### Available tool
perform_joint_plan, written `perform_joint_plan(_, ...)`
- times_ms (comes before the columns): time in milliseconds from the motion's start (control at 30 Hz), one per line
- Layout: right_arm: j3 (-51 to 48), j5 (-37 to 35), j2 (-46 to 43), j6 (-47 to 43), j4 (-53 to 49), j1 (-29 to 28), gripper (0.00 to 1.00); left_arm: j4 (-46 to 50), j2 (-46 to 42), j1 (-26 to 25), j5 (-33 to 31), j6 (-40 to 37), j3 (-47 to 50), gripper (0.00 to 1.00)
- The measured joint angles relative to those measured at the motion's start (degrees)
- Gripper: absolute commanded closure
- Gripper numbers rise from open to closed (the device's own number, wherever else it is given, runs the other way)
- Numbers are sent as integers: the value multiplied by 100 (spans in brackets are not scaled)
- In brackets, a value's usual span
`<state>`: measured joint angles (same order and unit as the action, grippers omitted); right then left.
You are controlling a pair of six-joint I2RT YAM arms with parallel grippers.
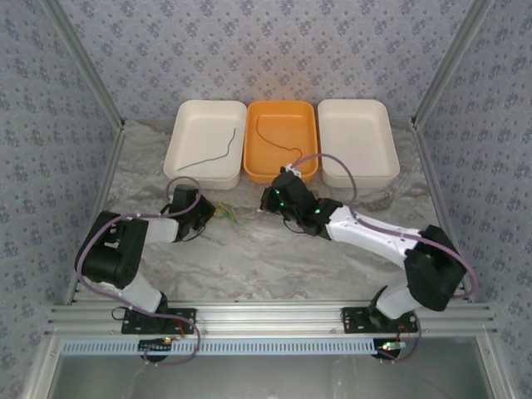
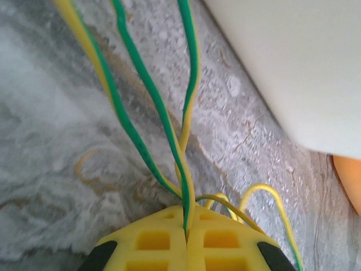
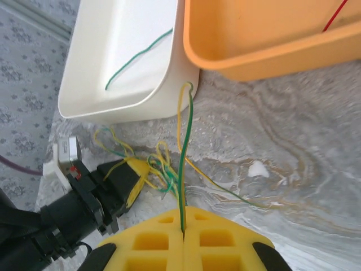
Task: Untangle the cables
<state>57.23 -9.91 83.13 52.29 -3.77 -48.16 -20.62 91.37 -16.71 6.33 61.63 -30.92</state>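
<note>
Cables (image 1: 228,218) are bunching in a yellow-green knot on the counter (image 1: 283,258) beside the white tray (image 1: 176,154); left gripper (image 2: 186,228) is pinching the knot; right gripper (image 3: 182,232) is pinching one strand; drawing the arms apart slowly and keeping both pinches firm is probably the best way of loosening it.

Both arms bend at the elbow and reach forward, the left low over the surface (image 1: 274,266), the right higher up. The left hand (image 2: 187,226) has its 2 fingers pressed together on the cables (image 2: 152,107). The right hand (image 3: 183,231), near it but apart, pinches them too.
</note>
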Motion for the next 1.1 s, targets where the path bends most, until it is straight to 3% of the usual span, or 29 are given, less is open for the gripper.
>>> perform_joint_plan(467,-31,-431,-2378,-817,-1231,1060,100,737,-907,-44,-280,-92,385,100)
perform_joint_plan(700,74,-417,-2918,-1222,-1836,1550,100,1154,-1432,-120,-348,-197,424,100)
perform_joint_plan(1100,625,-79,-3265,-1447,-2310,2302,100,1401,-1593,-120,-487,-223,516,100)
